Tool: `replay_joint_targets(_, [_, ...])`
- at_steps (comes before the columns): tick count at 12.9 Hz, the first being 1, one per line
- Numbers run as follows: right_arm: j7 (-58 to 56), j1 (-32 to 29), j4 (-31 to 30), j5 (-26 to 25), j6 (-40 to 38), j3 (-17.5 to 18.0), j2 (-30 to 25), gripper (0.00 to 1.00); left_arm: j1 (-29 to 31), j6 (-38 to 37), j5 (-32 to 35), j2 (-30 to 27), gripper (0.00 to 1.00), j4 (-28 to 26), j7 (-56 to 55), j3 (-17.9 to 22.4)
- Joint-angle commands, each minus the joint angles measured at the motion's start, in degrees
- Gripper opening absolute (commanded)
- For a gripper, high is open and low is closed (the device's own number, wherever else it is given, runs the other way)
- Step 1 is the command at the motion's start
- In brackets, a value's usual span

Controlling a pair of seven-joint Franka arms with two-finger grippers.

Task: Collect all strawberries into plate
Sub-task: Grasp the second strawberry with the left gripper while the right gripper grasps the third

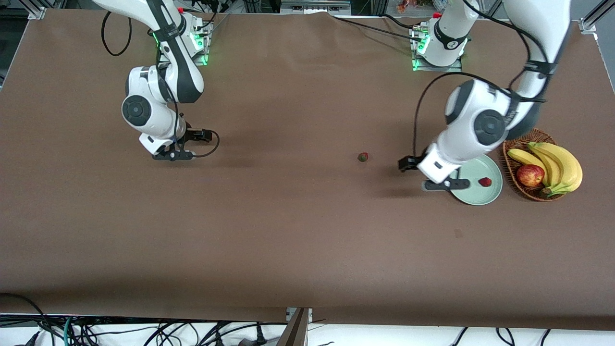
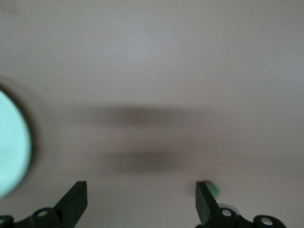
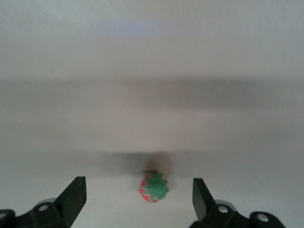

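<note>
The plate [image 1: 480, 190] sits on the table [image 1: 288, 240] toward the left arm's end, touching or just beside a basket [image 1: 511, 166] that holds bananas [image 1: 559, 166] and an apple [image 1: 530, 175]; the basket lies closer to that end's table edge than the plate does. One strawberry [image 1: 485, 181] lies on the plate, near its middle. A second strawberry [image 1: 362, 156] lies on the bare table, well apart from the plate, toward the table's middle and slightly farther from the front camera than the plate. The left gripper [image 1: 444, 184] hangs over bare table beside the plate on the side toward the table's middle; in the left wrist view its fingers [image 2: 76, 202] stand wide apart with nothing between them, a pale green arc of the plate [image 2: 12, 142] shows at the picture's edge, and a small green speck just beside one finger is too blurred to name. The right gripper [image 1: 174, 155] is toward the right arm's end of the table, low over the cloth, about midway between the table's two long edges. Its fingers [image 3: 73, 194] are also spread wide and hold nothing, and in the right wrist view a third strawberry [image 3: 154, 187], green top up, lies on the table between them, touching neither finger. That berry is hidden under the gripper in the front view.
</note>
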Motion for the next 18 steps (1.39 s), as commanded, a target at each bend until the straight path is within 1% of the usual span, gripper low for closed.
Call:
replay_joint_targets(1, [-0.4, 0.5, -4.2, -0.2, 4.4, 0.1, -1.3, 0.98, -7.2, 5.1, 3.3, 2.7, 1.0, -1.1, -11.7, 0.4])
replay_joint_targets(3, [-0.3, 0.5, -5.2, 0.1, 5.9, 0.1, -0.6, 0.92, -11.4, 8.3, 8.1, 6.4, 1.0, -1.1, -20.3, 0.4])
replay_joint_targets(5, [-0.3, 0.5, -5.5, 1.4, 7.3, 0.2, 0.7, 0.84, -13.2, 11.2, 13.9, 10.0, 1.0, -1.1, -27.1, 0.4])
replay_joint_targets(6, [-0.4, 0.5, -5.6, 2.4, 7.8, 0.6, 1.1, 0.81, -13.3, 11.6, 15.5, 11.4, 1.0, -1.1, -28.2, 0.4])
replay_joint_targets(8, [-0.5, 0.5, -6.0, 2.4, 9.6, 0.8, 2.2, 0.75, -13.1, 12.1, 16.1, 12.3, 1.0, -1.1, -28.3, 0.5])
replay_joint_targets(9, [-0.5, 0.5, -6.0, 2.4, 9.8, 0.8, 2.2, 0.7, -13.1, 12.1, 16.1, 12.4, 1.0, -1.3, -28.4, 0.5])
replay_joint_targets(10, [-0.5, 0.5, -6.0, 2.5, 9.8, 0.8, 2.2, 0.64, -13.1, 12.2, 16.2, 12.3, 0.98, -1.9, -28.7, 0.5])
replay_joint_targets(12, [-0.5, 0.5, -6.0, 2.5, 9.7, 1.3, 2.2, 0.43, -13.3, 12.2, 16.2, 12.4, 0.93, -3.0, -29.6, 0.5])
replay_joint_targets(13, [-0.3, 0.5, -6.0, 2.5, 9.7, 1.5, 2.2, 0.33, -13.2, 12.2, 16.2, 12.3, 0.92, -3.6, -29.7, 0.4])
replay_joint_targets(14, [-0.3, 0.5, -5.9, 2.5, 9.7, 1.6, 2.1, 0.23, -13.3, 12.1, 16.2, 12.3, 0.87, -4.1, -29.8, 0.4])
replay_joint_targets(15, [-0.2, 0.5, -5.8, 2.7, 9.6, 1.7, 2.0, 0.18, -13.5, 12.1, 16.2, 12.3, 0.76, -4.2, -30.0, 0.4])
replay_joint_targets(16, [-0.1, 0.5, -5.7, 3.9, 9.6, 3.0, 1.8, 0.15, -14.1, 12.1, 16.2, 12.3, 0.61, -4.6, -30.8, 0.4])
replay_joint_targets(18, [0.0, 0.9, -5.1, 6.8, 9.5, 3.7, 1.8, 0.15, -14.0, 11.9, 16.2, 12.2, 0.27, -4.3, -31.0, 0.4])
